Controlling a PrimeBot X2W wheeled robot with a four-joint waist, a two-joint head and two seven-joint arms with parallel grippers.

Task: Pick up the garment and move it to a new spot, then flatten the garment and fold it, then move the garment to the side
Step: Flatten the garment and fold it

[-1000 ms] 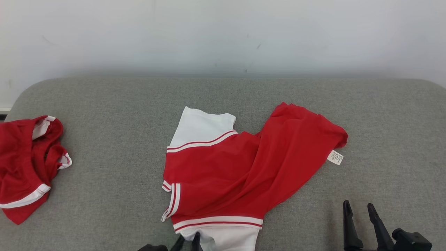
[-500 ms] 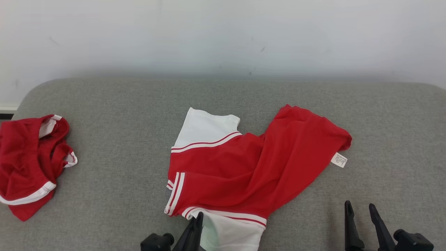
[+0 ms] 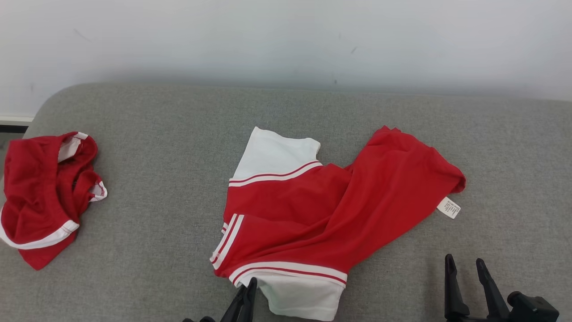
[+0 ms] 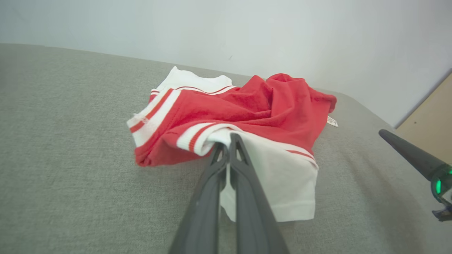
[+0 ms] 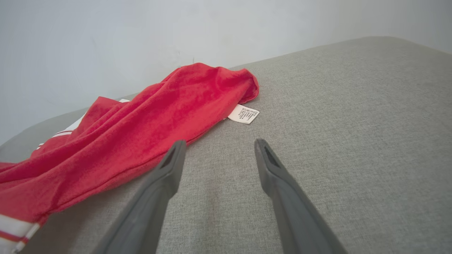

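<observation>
Pinched shut within the last second on the near white hem of the red-and-white garment, crumpled mid-cushion: left gripper jaws. Spread wide and empty near the red edge: right gripper jaws. Likely step: flattening; next, letting go of the white hem. Beneath, grey upholstered cushion; far left, second red garment; behind, white wall.

Garment, red heap on grey cushion
</observation>
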